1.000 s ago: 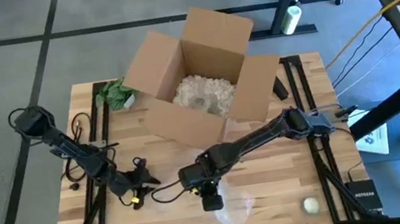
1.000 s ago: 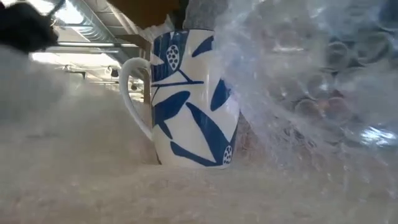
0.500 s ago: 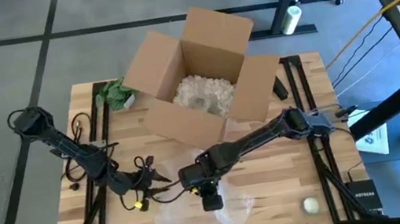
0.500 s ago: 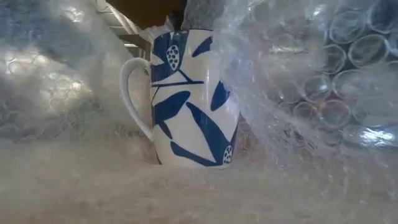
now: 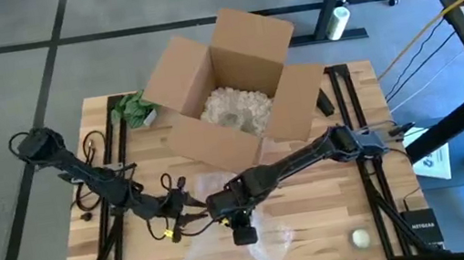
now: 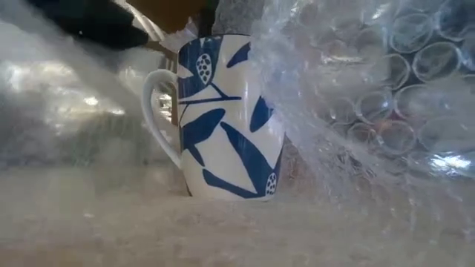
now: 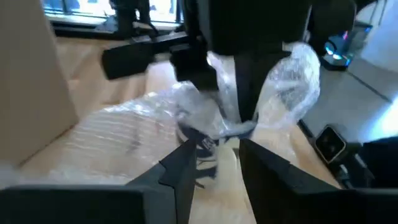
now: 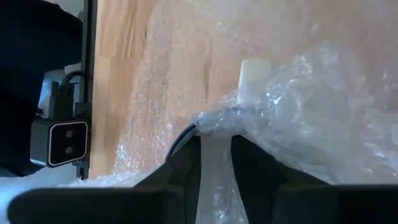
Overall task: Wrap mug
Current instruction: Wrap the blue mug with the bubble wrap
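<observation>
Mug (image 6: 226, 119) — upright on bubble wrap (image 6: 356, 111); right gripper (image 8: 214, 155) pinches one flap against it, left gripper (image 7: 214, 146) clamps the opposite flap — lifted, apparently to fold over.

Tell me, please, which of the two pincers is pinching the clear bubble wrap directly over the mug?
The right pincer, clamped on the clear bubble wrap above the blue-and-white ceramic mug; the left pincer holds an edge beside it.

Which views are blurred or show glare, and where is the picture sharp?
Low view: the mug is sharp, while the bubble wrap close to the lens glares and a dark smear crosses the top. Left wrist view: motion-blurred throughout. High view: evenly lit, the cardboard box crisp.
</observation>
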Controlling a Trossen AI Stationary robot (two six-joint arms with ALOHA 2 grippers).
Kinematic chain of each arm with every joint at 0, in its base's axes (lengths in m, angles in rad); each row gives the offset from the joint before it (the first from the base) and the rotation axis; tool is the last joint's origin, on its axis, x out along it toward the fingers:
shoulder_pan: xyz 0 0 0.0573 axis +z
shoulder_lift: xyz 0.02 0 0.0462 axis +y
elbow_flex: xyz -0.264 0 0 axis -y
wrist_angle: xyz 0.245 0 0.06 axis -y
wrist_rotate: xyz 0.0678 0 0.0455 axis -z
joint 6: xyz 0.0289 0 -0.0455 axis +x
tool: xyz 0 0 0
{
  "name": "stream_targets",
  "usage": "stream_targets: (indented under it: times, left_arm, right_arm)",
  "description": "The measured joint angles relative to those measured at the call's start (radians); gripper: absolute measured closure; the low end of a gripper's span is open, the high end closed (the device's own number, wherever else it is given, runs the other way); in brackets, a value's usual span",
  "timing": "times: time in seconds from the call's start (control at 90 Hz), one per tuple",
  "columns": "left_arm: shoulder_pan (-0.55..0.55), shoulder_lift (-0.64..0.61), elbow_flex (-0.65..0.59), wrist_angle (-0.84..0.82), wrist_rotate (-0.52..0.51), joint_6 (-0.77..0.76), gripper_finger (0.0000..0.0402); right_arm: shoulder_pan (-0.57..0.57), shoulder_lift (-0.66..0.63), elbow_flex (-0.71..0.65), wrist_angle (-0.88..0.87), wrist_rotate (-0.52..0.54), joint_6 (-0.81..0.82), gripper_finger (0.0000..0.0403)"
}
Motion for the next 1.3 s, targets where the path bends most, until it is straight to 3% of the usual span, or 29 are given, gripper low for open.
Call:
stream_targets:
  times: [0.3, 0.478, 0.622, 0.8, 0.956, 1.167, 1.3]
  left_arm:
    - [-0.003, 0.068, 0.021, 0.13, 0.014, 0.062, 0.0296]
    - [0.024, 0.081, 0.068, 0.073, 0.017, 0.082, 0.0296]
    - [0.061, 0.132, 0.088, 0.055, 0.101, 0.029, 0.0296]
    - [0.072, 0.196, 0.132, 0.055, 0.135, 0.047, 0.0299]
    - [0.074, 0.231, 0.177, 0.015, 0.137, 0.066, 0.033]
    - [0.078, 0.257, 0.189, -0.004, 0.147, 0.047, 0.039]
    - [0.078, 0.257, 0.19, -0.006, 0.148, 0.037, 0.0398]
  right_arm:
    - [0.0, 0.0, 0.0, -0.001, 0.0, 0.0, 0.0327]
    - [0.0, 0.001, 0.0, 0.002, 0.0, 0.0, 0.0327]
    - [0.0, 0.001, 0.0, 0.008, 0.0, 0.0, 0.0327]
    - [0.0, 0.001, 0.0, 0.014, 0.0, 0.0, 0.0327]
    - [0.001, 0.001, 0.0, 0.017, -0.001, 0.0, 0.0339]
    - [0.001, 0.001, 0.0, 0.021, -0.004, 0.012, 0.0394]
    - [0.001, -0.016, 0.0, 0.017, -0.002, 0.043, 0.0395]
